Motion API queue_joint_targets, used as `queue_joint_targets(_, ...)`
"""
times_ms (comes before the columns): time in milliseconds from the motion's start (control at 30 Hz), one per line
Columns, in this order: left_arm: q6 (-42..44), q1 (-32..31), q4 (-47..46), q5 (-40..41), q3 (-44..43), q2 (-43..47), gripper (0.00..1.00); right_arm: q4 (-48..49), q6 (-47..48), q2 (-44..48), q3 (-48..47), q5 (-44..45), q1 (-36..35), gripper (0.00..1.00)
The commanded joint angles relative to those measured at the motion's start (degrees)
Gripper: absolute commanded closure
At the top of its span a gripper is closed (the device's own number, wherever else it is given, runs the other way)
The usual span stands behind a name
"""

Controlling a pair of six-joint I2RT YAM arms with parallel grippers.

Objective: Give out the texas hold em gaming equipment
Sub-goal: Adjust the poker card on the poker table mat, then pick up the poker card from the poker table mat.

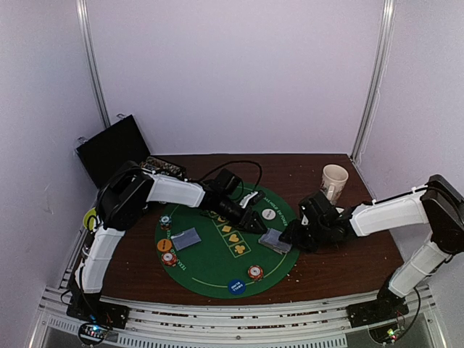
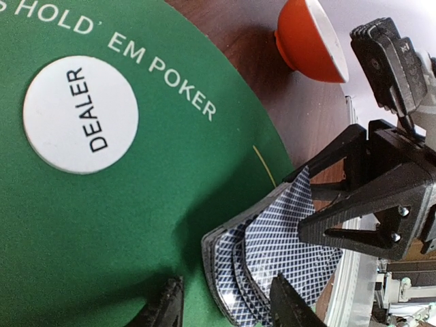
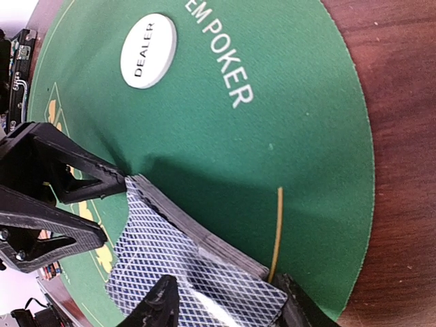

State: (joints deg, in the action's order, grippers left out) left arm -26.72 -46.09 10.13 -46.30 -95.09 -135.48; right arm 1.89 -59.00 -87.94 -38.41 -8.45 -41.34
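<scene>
A deck of blue-backed cards lies on the right side of the green poker mat. My right gripper is shut on it; in the right wrist view the deck sits between both fingers, bent and slightly fanned. My left gripper is partly shut at the deck's other end; in the left wrist view its fingers straddle the fanned corner. A small card pile lies at the mat's left. Chip stacks, an orange disc, a blue disc and the white DEALER disc lie on the mat.
A beige mug stands at the back right on the brown table. A red-and-white bowl sits off the mat, seen in the left wrist view. An open black case leans at the back left.
</scene>
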Motion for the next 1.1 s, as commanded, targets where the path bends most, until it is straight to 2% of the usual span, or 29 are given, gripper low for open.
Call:
queue_joint_targets(0, -0.1, -0.3, 0.8, -0.4, 0.1, -1.6, 0.53, 0.9, -1.0, -1.7, -2.1, -0.2, -0.7, 0.5)
queue_joint_targets(133, 0.0, -0.2, 0.7, -0.4, -0.2, -1.6, 0.51, -2.0, 0.1, -1.5, -2.9, 0.2, -0.9, 0.45)
queue_joint_targets(267, 0.5, 0.2, 1.1, -0.5, -0.4, -1.4, 0.49, -11.7, 4.9, 3.4, -3.9, 4.5, -0.3, 0.29)
queue_joint_targets(333, 1.2, 0.5, 1.8, -0.1, -0.5, -1.0, 0.48, -17.3, 11.7, 5.2, -6.3, 4.9, -0.3, 0.19)
queue_joint_targets(433, 2.4, 1.0, 3.1, 0.2, -0.7, -0.2, 0.46, -25.5, 26.2, 5.3, -13.1, -0.6, -0.2, 0.01)
queue_joint_targets(500, 2.8, 1.3, 3.1, 0.0, -0.3, 0.4, 0.46, -29.7, 36.9, 3.9, -17.2, -4.2, -0.1, 0.0)
queue_joint_targets(600, 3.0, 1.9, 3.1, -0.2, 0.3, 1.0, 0.45, -31.1, 51.7, 1.5, -20.8, -4.2, 0.3, 0.0)
queue_joint_targets(767, 2.9, 2.6, 3.1, 0.3, 1.6, 1.7, 0.44, -30.9, 68.7, -2.4, -23.7, -10.1, 1.8, 0.0)
queue_joint_targets(900, 3.1, 2.5, 3.1, 0.5, 2.0, 2.1, 0.41, -32.8, 74.6, -5.0, -25.4, -11.0, 2.0, 0.0)
queue_joint_targets(1067, 3.1, 2.6, 3.1, 0.4, 1.8, 2.0, 0.38, -31.2, 76.6, -8.8, -26.6, -10.6, 2.1, 0.0)
